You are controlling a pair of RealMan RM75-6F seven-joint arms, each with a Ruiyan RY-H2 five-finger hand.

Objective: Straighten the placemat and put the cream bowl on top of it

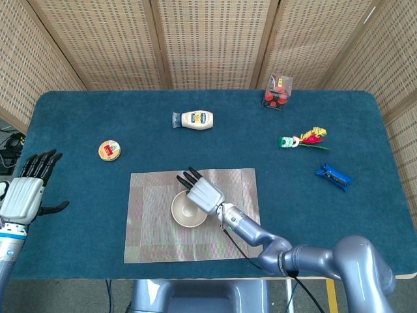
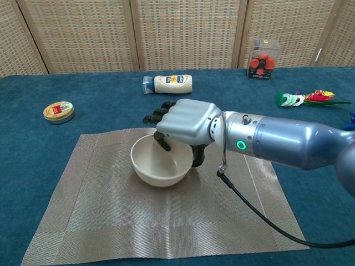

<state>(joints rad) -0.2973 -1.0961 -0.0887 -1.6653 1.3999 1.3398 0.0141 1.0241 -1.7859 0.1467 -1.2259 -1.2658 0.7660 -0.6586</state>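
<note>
The cream bowl (image 1: 185, 210) (image 2: 158, 167) sits upright near the middle of the grey woven placemat (image 1: 150, 229) (image 2: 111, 217), which lies flat and square to the table's front edge. My right hand (image 1: 203, 193) (image 2: 186, 121) is over the bowl's right rim and has let go of it, with fingers (image 2: 163, 142) inside and the thumb outside. My left hand (image 1: 26, 194) hovers off the table's left edge with its fingers spread and nothing in it; only the head view shows it.
A mayonnaise bottle (image 1: 195, 119) (image 2: 169, 83) lies at the back centre. A small round tin (image 1: 109, 150) (image 2: 58, 111) sits left of the mat. A clear box of red pieces (image 1: 278, 90) (image 2: 263, 52), a colourful toy (image 1: 303, 139) (image 2: 305, 98) and a blue packet (image 1: 333, 176) are on the right.
</note>
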